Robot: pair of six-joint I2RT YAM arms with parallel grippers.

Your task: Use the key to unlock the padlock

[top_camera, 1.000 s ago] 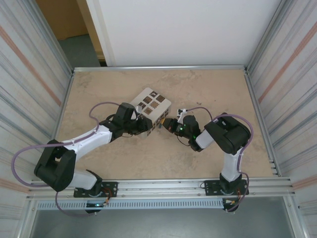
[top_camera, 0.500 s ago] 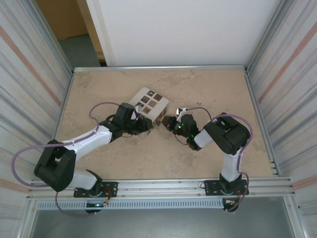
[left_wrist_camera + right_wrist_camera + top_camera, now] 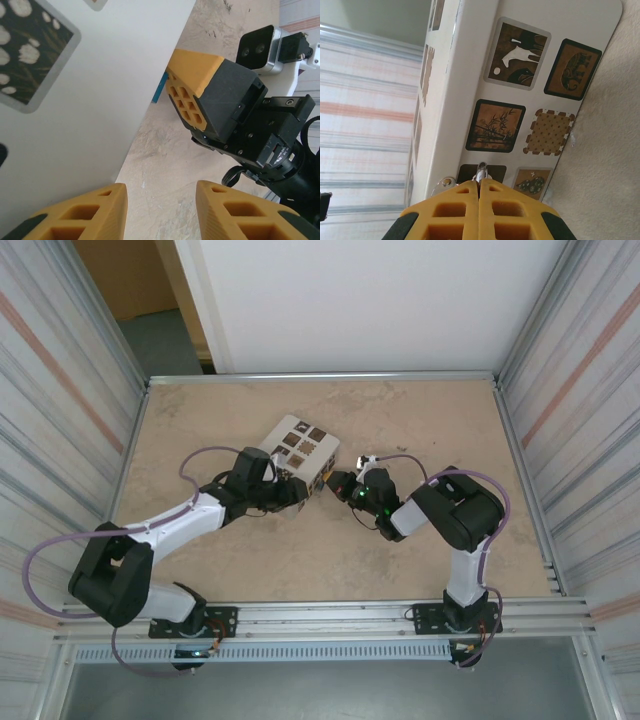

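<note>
**Pressing the key at a box that has shifted slightly on the counter**

A small silver key [image 3: 481,172] pokes out from between the fingertips of the right tool [image 3: 480,184], which is clenched tight on it. The key's long axis runs straight on from the tool's fingers, and its tip points away from the tool at the near edge of a white box [image 3: 470,60] decorated with picture squares. Just to the left of the key, at the box's edge, glints a small metal ring [image 3: 442,184]. This may be part of the padlock, but the lock body is too small to make out.

Over the last second, in the overhead view, the box has drifted only slightly toward the far left of the counter [image 3: 420,420], and the right tool has followed it closely. This suggests the key is pushing the box along rather than seating in a keyhole, so the lock looks not yet opened.

The left tool [image 3: 161,192] sits against the box's other side, its jaws partly apart with bare counter between them and the box's white wall just beside one finger. It seems to brace the box, not grasp it.
</note>
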